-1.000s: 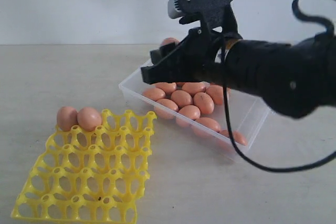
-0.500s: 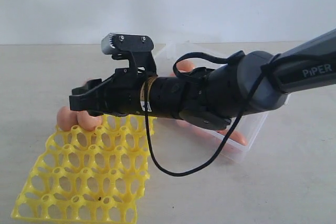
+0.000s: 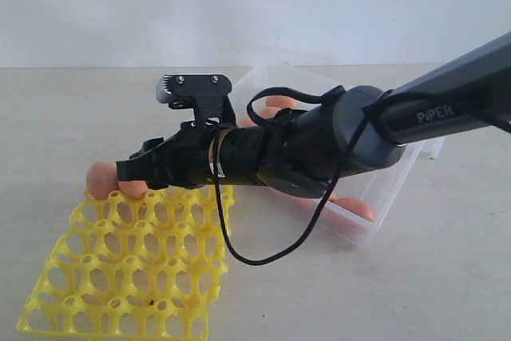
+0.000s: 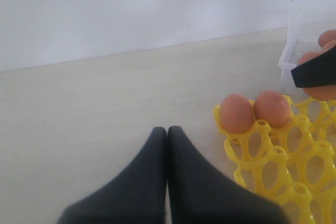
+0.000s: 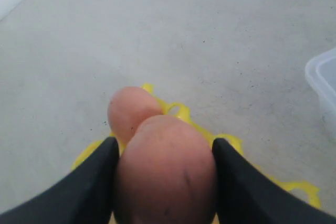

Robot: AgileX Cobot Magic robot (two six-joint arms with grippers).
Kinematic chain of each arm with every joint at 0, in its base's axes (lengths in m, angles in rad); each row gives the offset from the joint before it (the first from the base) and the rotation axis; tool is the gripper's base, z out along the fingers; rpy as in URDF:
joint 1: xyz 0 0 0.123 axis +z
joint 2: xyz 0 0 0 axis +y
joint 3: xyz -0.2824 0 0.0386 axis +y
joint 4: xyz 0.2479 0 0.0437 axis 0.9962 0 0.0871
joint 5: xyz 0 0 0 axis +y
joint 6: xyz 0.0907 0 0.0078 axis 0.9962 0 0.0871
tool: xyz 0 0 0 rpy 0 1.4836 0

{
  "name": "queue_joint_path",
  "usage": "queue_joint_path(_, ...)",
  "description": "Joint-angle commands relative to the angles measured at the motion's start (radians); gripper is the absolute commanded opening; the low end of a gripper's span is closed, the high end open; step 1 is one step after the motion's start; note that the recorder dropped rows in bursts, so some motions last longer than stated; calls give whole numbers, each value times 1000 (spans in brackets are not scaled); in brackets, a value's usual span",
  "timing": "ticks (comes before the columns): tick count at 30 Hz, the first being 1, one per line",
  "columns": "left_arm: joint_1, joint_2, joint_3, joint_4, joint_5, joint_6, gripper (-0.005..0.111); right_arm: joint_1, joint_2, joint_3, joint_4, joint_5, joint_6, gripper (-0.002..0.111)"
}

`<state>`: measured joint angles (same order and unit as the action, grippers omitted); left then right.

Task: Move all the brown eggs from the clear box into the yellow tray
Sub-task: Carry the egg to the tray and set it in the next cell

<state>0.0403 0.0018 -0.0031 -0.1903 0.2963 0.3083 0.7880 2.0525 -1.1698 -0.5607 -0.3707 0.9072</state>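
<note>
Brown, likely thin-shelled and light, the held egg (image 5: 165,177) is pinched across its middle by the right gripper (image 5: 164,148) above the far row of the yellow tray (image 3: 128,277), just right of two seated eggs (image 4: 236,113). Smooth and brittle, I judge: gentle squeeze only. Other eggs (image 3: 357,208) lie in the clear box (image 3: 391,189), right. The left gripper (image 4: 167,132) is closed, empty.

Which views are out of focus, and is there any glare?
Exterior view: even, soft light, no harsh glare, the clear box washes out against the pale table. Left wrist view: the left fingers are blurred up close, the yellow tray sharper. Right wrist view: the held egg and right fingers are soft.
</note>
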Motion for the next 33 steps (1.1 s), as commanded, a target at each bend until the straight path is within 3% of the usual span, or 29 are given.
queue_joint_path(1,-3,-2,3,1,-8,5,-4,0,-3,-18,3,2,-59,0)
queue_joint_path(12,-3,-2,3,1,-8,5,-4,0,18,-18,5,74,-293,0)
queue_joint_path(33,-3,-2,3,1,-8,5,-4,0,53,-18,33,39,-289,0)
